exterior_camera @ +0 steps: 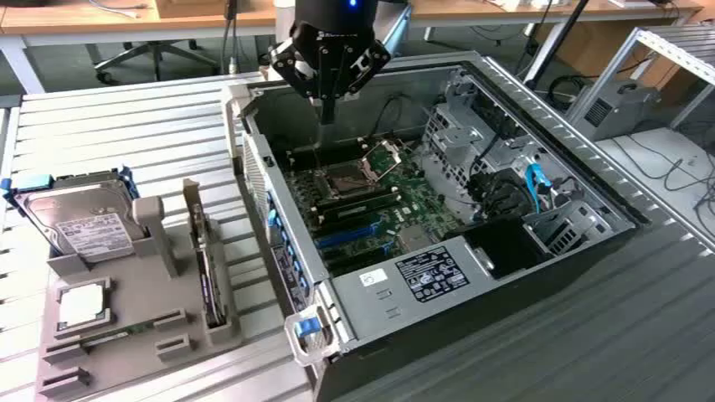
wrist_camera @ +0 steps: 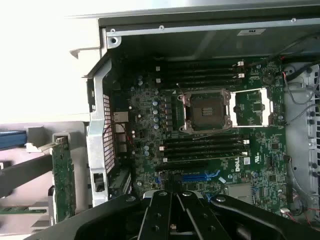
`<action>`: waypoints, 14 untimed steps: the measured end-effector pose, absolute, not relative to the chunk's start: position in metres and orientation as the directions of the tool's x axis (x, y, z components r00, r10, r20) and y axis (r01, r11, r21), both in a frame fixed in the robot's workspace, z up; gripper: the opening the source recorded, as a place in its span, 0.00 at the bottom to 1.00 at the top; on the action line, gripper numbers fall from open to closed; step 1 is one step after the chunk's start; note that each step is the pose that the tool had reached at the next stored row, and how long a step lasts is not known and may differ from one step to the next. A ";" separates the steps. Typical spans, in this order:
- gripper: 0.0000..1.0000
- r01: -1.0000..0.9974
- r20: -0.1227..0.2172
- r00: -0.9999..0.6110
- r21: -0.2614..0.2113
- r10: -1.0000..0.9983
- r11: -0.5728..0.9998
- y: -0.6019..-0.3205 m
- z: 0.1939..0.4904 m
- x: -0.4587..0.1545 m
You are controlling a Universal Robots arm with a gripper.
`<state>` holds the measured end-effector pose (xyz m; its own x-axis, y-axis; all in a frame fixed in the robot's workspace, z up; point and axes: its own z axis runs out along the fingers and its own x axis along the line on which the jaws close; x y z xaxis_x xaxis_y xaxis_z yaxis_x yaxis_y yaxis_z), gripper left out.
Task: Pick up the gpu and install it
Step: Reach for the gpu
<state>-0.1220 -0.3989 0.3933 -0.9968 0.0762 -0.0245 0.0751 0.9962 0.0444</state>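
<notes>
exterior view: the task looks to be at its very start. the gpu (exterior_camera: 206, 268) stands on edge in a slot of the grey holder tray (exterior_camera: 147, 228). the tray lies outside the computer case (exterior_camera: 374, 316), off the case's side toward the exterior view's left. the card is not picked up, and no card sits inside the case. the gripper (exterior_camera: 327, 113) hangs over the far end of the case's open interior, well apart from the gpu. its fingers are drawn together with nothing between them. by my reading, both the pick and the install are left to do. counted on the tray beside the case: one gpu, one hard drive (exterior_camera: 79, 219), one cpu chip (exterior_camera: 84, 303) and one memory stick (exterior_camera: 106, 337). there is one case and one gripper.

wrist view: inside the case the motherboard (wrist_camera: 150, 120) lies bare of any expansion card. one blue slot (wrist_camera: 200, 177) near the gripper (wrist_camera: 172, 210) is unfilled. one cpu socket (wrist_camera: 207, 111) stands open and empty. the one gpu (wrist_camera: 63, 175) stands outside the case's perforated wall, in its tray slot. the gripper's fingers meet, empty.
</notes>
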 end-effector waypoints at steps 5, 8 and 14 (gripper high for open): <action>0.11 0.075 -0.024 -0.997 0.044 0.076 0.996 -0.399 0.393 -0.124; 0.11 0.075 -0.024 -0.997 0.044 0.076 0.996 -0.399 0.393 -0.124; 0.11 0.075 -0.024 -0.997 0.044 0.076 0.996 -0.399 0.393 -0.125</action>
